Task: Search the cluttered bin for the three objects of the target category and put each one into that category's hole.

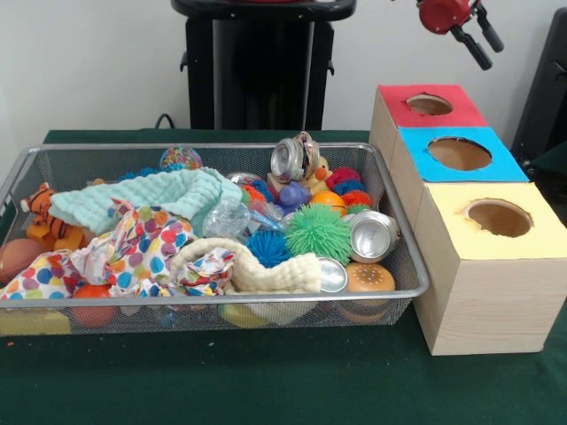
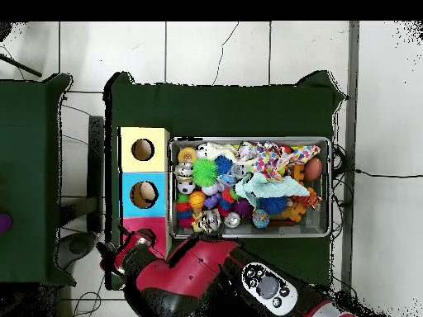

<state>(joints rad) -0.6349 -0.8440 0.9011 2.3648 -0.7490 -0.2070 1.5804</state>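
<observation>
The wire mesh bin (image 1: pixel 403 232) stands on the green table, full of toys and cloths; it also shows in the overhead view (image 2: pixel 333 186). One crushed clear plastic bottle (image 1: pixel 227 217) lies mid-bin between the mint cloth and a blue spiky ball. Another clear crinkled piece (image 1: pixel 168 314) shows through the front mesh under the dotted cloth. I see no third bottle. My gripper (image 1: pixel 493 55) hangs open and empty at the top right, above and behind the red box (image 1: pixel 390 99), well clear of the bin. In the overhead view the gripper (image 2: pixel 108 254) sits beside the red box.
Three wooden boxes with holes stand beside the bin: red, blue (image 1: pixel 496 164), yellow (image 1: pixel 540 235). Silver cans (image 1: pixel 372 235), spiky balls (image 1: pixel 317 232), a toy tiger (image 1: pixel 42 212) and cloths (image 1: pixel 142 243) crowd the bin. The arm (image 2: pixel 198 272) covers part of the red box overhead.
</observation>
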